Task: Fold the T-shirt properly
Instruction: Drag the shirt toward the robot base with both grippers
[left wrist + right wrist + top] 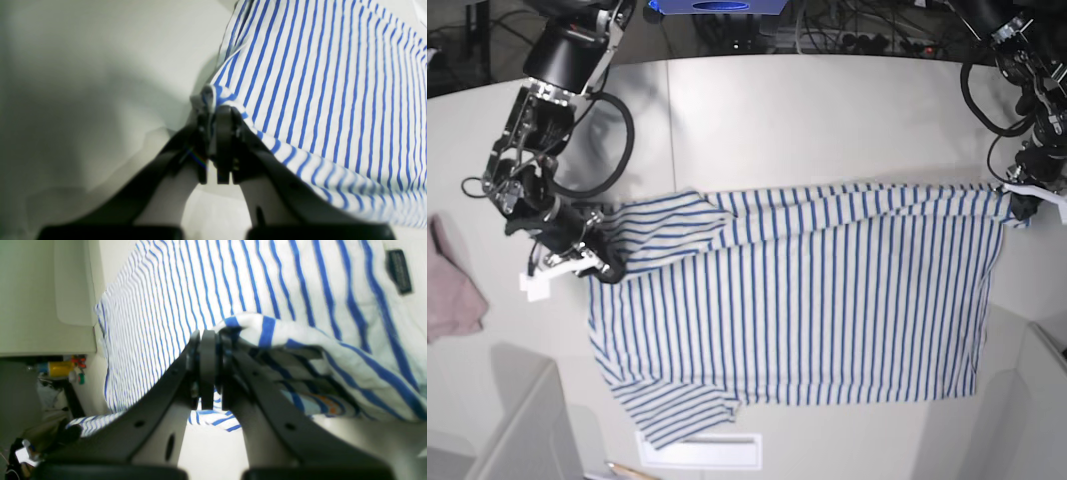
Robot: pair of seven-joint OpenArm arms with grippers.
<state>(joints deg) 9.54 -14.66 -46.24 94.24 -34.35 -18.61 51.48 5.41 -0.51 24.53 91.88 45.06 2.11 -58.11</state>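
The white T-shirt with thin blue stripes [807, 300] lies spread across the table, its far edge lifted. My left gripper [1017, 205] is shut on the shirt's far right corner; in the left wrist view the jaws [213, 133] pinch the bunched hem of the T-shirt [317, 83]. My right gripper [599, 262] is shut on the shirt's left shoulder edge; in the right wrist view the gripper [210, 346] clamps a fold of the T-shirt [186, 296]. The black tag [398, 271] shows at the upper right there.
A plain pinkish cloth [452, 285] lies at the table's left edge. A white label [697, 452] sits near the front edge. Cables and equipment [847, 25] line the table's back. The table's light surface [807, 120] stretches behind the shirt.
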